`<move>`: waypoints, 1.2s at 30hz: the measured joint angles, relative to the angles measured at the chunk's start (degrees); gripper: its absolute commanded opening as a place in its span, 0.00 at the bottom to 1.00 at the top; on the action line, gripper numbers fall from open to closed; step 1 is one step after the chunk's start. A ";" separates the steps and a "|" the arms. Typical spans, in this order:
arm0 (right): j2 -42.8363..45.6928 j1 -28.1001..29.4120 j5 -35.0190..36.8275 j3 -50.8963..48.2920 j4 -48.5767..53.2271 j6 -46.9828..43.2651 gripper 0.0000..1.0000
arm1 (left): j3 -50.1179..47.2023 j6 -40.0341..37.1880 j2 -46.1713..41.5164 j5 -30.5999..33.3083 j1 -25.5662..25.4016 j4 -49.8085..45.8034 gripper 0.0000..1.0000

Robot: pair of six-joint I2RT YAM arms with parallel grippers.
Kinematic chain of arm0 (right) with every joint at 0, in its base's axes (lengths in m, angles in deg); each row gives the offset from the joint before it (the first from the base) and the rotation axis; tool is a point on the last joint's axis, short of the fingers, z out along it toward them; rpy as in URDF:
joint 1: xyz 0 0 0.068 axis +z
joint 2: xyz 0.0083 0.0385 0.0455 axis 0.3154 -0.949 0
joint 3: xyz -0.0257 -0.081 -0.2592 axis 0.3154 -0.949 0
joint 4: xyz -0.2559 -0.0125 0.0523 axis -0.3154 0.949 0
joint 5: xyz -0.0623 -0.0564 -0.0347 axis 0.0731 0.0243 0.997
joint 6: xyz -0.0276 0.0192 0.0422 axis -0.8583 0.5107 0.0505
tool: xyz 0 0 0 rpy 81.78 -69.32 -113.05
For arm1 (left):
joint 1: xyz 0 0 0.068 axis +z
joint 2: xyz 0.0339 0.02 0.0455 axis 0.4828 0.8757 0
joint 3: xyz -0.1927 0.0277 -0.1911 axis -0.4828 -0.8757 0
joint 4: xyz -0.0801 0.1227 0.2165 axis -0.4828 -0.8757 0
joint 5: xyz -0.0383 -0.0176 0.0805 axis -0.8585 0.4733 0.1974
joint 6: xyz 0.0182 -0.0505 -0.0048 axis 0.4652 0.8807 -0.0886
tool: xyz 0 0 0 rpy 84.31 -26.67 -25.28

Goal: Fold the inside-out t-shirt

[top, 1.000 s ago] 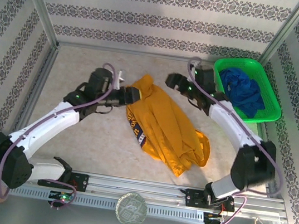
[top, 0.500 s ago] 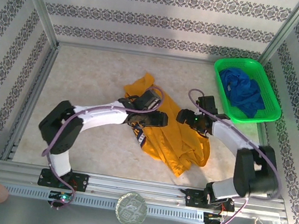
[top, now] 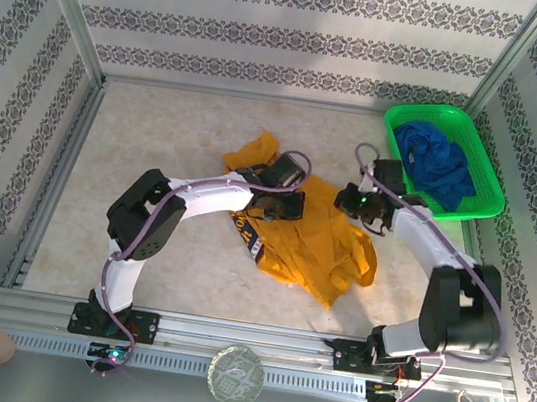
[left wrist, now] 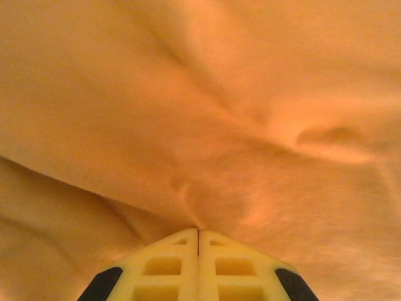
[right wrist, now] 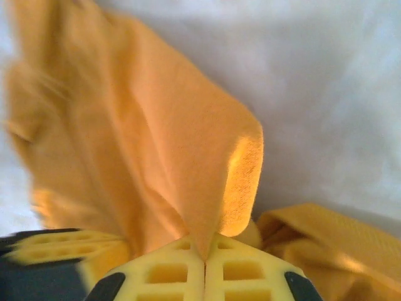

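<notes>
Pinching the t-shirt (top: 318, 244), left gripper (left wrist: 198, 231) closed mid-cloth, right gripper (right wrist: 205, 258) closed on a fold

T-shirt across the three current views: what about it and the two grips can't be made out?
- Top external: the left arm covers the t-shirt's upper middle, and its print is too small to read.
- Left wrist: the camera sits too close to tell which part the left tool pinches.
- Right wrist: the near-left corner is blurred, and the frame edge cuts off the cloth the right tool pinches.
</notes>
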 measured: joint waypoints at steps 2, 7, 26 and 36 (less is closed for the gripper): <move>3.52 -1.40 -1.29 3.32 0.46 0.92 0.00 | -0.35 -0.46 -3.87 -0.57 2.62 -0.50 0.00; 10.16 -3.61 -5.25 12.11 0.81 3.80 0.00 | 0.31 -1.66 -18.45 -3.34 11.69 -0.13 0.00; 13.75 -1.60 -8.35 26.53 -2.89 16.26 0.00 | -10.54 -0.96 -31.78 -12.90 18.82 5.44 0.67; 9.73 6.99 -2.60 31.91 -4.35 17.09 0.00 | -22.67 4.52 -37.13 -9.49 -0.35 18.16 0.70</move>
